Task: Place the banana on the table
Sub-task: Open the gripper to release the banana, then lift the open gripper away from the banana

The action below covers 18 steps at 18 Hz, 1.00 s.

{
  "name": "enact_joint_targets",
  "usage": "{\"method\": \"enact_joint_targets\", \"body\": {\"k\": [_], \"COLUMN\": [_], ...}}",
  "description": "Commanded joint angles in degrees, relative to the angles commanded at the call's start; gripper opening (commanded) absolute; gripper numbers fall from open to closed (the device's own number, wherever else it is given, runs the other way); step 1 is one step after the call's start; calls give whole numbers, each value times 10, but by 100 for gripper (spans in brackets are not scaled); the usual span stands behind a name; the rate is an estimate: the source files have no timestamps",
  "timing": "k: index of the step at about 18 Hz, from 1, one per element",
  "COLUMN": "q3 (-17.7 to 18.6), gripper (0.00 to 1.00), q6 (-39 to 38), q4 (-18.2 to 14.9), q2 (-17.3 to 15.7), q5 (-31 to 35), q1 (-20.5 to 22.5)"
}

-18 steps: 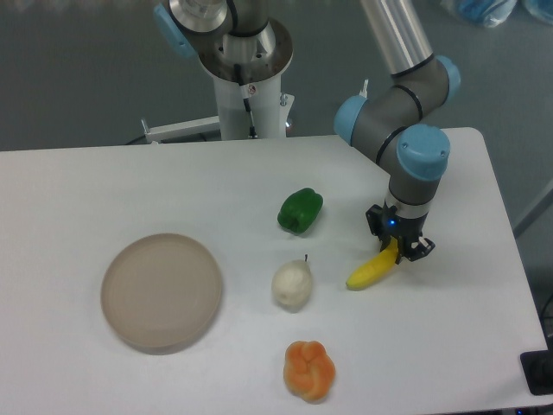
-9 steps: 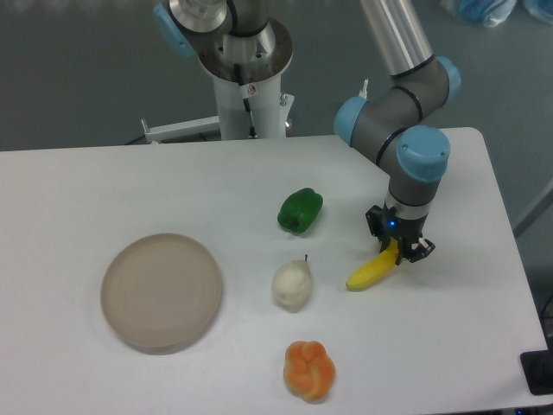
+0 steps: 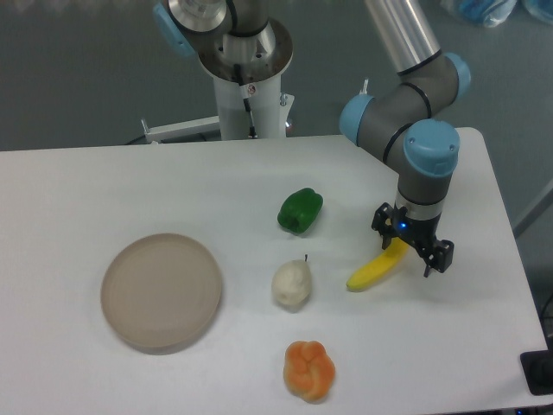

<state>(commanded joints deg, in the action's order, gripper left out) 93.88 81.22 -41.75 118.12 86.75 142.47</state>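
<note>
The yellow banana [image 3: 373, 271] lies on the white table [image 3: 130, 181], right of centre. Its upper right end reaches between the fingers of my gripper [image 3: 412, 244], which points straight down over it. The jaws are spread apart and stand open, one dark finger [image 3: 380, 219] to the banana's upper left and the other to its lower right. I cannot tell whether either finger still touches the fruit.
A green pepper [image 3: 300, 210] lies left of the gripper. A cream-white pear [image 3: 292, 284] sits left of the banana and an orange lobed fruit [image 3: 309, 370] near the front edge. A round beige plate [image 3: 162, 290] is at the left. The table's right edge is close by.
The gripper's fingers have spread apart, letting go of the banana, and the wrist has shifted slightly right. The banana stays where it was on the table.
</note>
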Motion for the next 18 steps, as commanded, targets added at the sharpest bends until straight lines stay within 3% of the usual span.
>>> {"method": "enact_joint_targets", "body": {"k": [4,8,15,18], "q3": [-44,-58,-115,-145], "gripper": [100,100,100,100], "q6": [-38,-50,-72,-72], "q4": [-2,-3,-12,-36], "q2": [9,10,25,36], "q5": [2,2,16,48], "q1": [-18,-20,-33,-47]}}
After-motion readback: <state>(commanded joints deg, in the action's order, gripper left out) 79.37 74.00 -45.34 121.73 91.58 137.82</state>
